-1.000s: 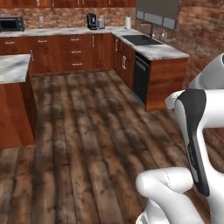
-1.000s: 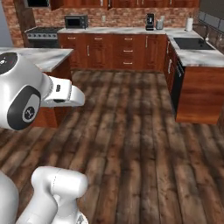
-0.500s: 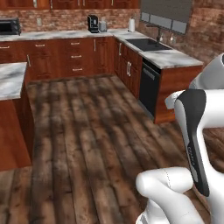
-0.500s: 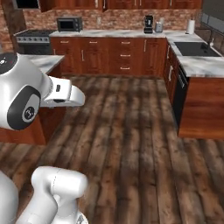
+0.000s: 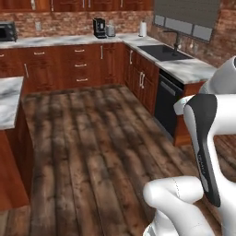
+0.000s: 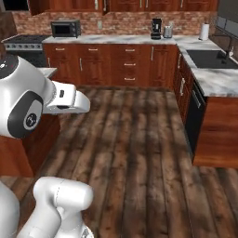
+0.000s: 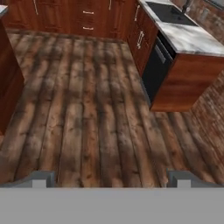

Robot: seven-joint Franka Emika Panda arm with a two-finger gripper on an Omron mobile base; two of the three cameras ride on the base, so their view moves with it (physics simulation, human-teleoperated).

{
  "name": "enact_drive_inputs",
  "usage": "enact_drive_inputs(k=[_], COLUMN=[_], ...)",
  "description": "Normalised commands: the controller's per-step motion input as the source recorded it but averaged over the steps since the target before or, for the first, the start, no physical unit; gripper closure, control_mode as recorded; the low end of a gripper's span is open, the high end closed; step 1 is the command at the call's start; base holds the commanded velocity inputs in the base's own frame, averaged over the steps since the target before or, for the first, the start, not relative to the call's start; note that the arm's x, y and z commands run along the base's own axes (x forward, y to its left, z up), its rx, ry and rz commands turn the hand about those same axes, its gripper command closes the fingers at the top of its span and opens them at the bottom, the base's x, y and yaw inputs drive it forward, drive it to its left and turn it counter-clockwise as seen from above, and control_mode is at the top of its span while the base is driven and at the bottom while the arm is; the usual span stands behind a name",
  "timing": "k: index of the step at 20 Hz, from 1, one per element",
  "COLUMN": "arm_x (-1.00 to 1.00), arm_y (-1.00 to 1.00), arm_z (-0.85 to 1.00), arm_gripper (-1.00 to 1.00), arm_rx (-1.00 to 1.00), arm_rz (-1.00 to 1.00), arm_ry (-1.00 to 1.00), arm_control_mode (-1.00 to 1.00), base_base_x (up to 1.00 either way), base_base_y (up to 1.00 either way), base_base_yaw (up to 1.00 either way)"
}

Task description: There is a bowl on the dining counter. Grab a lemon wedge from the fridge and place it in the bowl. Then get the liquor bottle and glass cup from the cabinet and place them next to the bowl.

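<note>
My gripper (image 7: 112, 179) looks down at the plank floor in the hand view. Its two fingertips (image 7: 43, 178) stand far apart at the bottom, open with nothing between them. A marble-topped counter with a red-brown wood panel front, the dining counter (image 5: 9, 99), stands at the left edge; a corner of it (image 6: 49, 72) shows behind my arm, and its panel (image 7: 8, 83) shows at the left of the hand view. The bowl, lemon wedge, fridge, liquor bottle and glass cup are out of view. Wooden wall cabinets (image 5: 92, 3) line the top edge.
Drawer-fronted marble counters run along the back wall and the right side, with a sink (image 5: 167, 52), a dark dishwasher (image 5: 166, 103), a coffee machine (image 5: 99, 27), a microwave (image 6: 65, 29) and a paper towel roll (image 6: 203, 31). Open plank floor (image 5: 92, 138) lies between them.
The whole picture has shifted: the base has driven forward, so the back and sink counters loom nearer. The gripper stays open.
</note>
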Motion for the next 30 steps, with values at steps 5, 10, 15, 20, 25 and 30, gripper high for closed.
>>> enact_drive_inputs(k=[5,10,15,20,25,30], arm_x=[0.0,0.0,0.0,0.0,0.0,0.0], arm_y=[0.0,0.0,0.0,0.0,0.0,0.0], arm_z=[0.0,0.0,0.0,0.0,0.0,0.0], arm_gripper=[-1.0,-1.0,-1.0,-1.0,-1.0,-1.0], arm_rx=[0.0,0.0,0.0,0.0,0.0,0.0], arm_rz=[0.0,0.0,0.0,0.0,0.0,0.0], arm_ry=[0.0,0.0,0.0,0.0,0.0,0.0], arm_control_mode=[1.0,1.0,1.0,1.0,1.0,1.0], base_base_x=[1.0,1.0,1.0,1.0,1.0,1.0], base_base_y=[0.27,0.3,0.28,0.2,0.17,0.21], base_base_yaw=[-0.05,-0.07,-0.08,-0.07,-0.07,-0.07])
